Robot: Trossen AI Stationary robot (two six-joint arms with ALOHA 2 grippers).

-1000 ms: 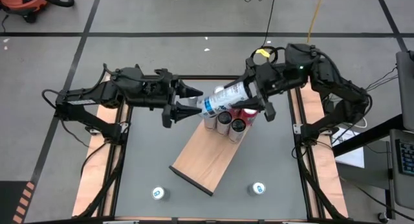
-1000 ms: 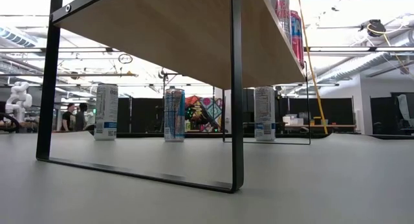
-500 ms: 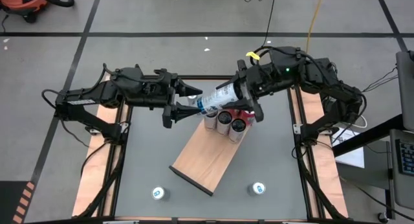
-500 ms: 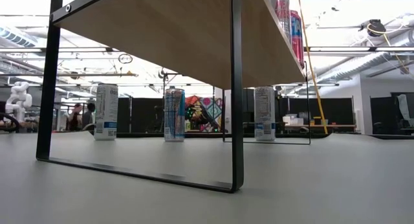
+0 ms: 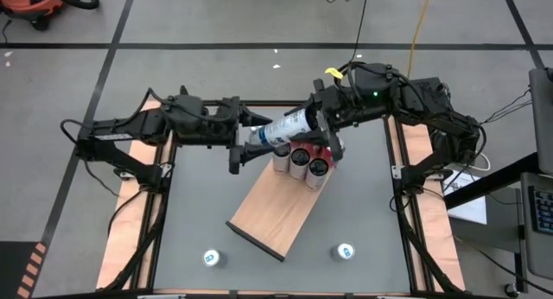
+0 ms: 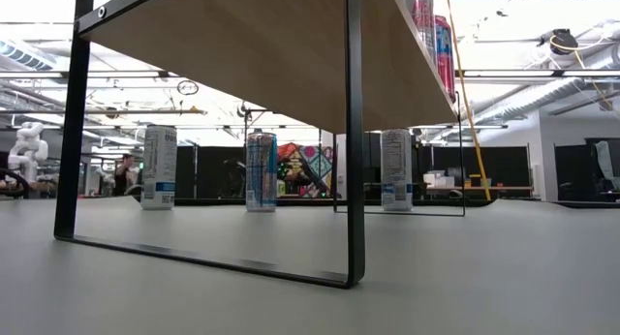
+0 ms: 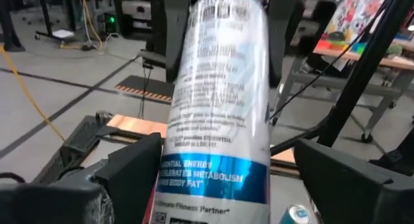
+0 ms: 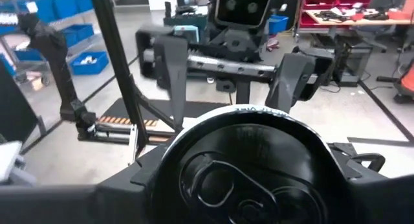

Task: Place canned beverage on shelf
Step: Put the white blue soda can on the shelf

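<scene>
Two cans point(image 5: 213, 258) stand at the desk's point(image 5: 363, 204) near edge. Beyond them the shelf point(image 5: 272, 208) carries several cans point(image 5: 298, 161) at its far end. Above those, the right hand point(image 5: 318, 130) grips one white-and-blue can point(image 5: 278, 131) lying sideways, its other end between the left hand's point(image 5: 244, 143) open fingers.

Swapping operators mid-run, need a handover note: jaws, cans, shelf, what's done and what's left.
Right gripper: shut on the white-and-blue can, held lying sideways in the air over the shelf's far end.
Left gripper: jaws open, standing either side of that can's free end; no grip yet.
Shelf: several standing cans grouped at its far end.
Two cans on the table at its near edge: one left, one right.
Left: finish the handover, stand this can on the shelf, then the two loose ones.
</scene>
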